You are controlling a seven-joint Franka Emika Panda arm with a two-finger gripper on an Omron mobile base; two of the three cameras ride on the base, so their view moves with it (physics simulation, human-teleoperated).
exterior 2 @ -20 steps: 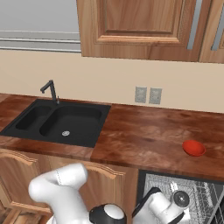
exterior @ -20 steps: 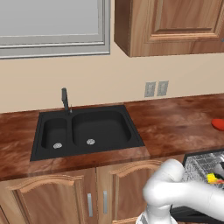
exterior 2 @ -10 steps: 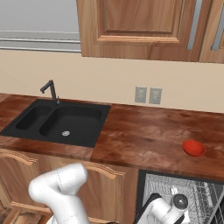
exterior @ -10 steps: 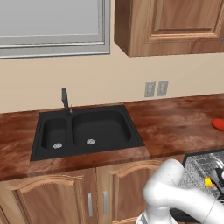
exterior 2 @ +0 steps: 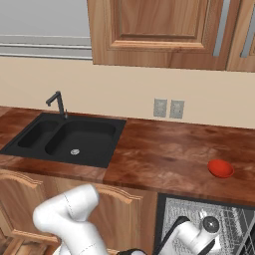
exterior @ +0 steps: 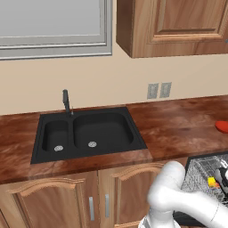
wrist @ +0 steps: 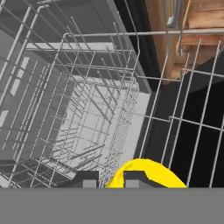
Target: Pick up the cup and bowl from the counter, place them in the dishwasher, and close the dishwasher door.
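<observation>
The yellow cup (wrist: 146, 174) sits low at the bottom of the hand view, its rim between my gripper (wrist: 111, 178) tips, over the grey-white wire rack (wrist: 94, 113) of the open dishwasher. In the left base view the cup (exterior: 213, 181) shows as a yellow spot by my hand, inside the rack (exterior: 199, 171). The red bowl (exterior 2: 220, 168) rests on the reddish-brown counter (exterior 2: 164, 152) above the dishwasher (exterior 2: 172, 216), also seen as the bowl (exterior: 222, 126) at the right edge. My hand (exterior 2: 206, 230) is down in the rack. The dishwasher door is partly in view.
A black double sink (exterior: 84, 132) with a dark faucet (exterior: 67, 101) is set into the counter to the left. Light wooden cabinet doors (exterior: 58, 205) stand below it, and wall cabinets (exterior 2: 159, 30) hang overhead. Rack wires surround my hand closely.
My hand has sunk a little lower into the dishwasher rack with the cup. The bowl has stayed in place.
</observation>
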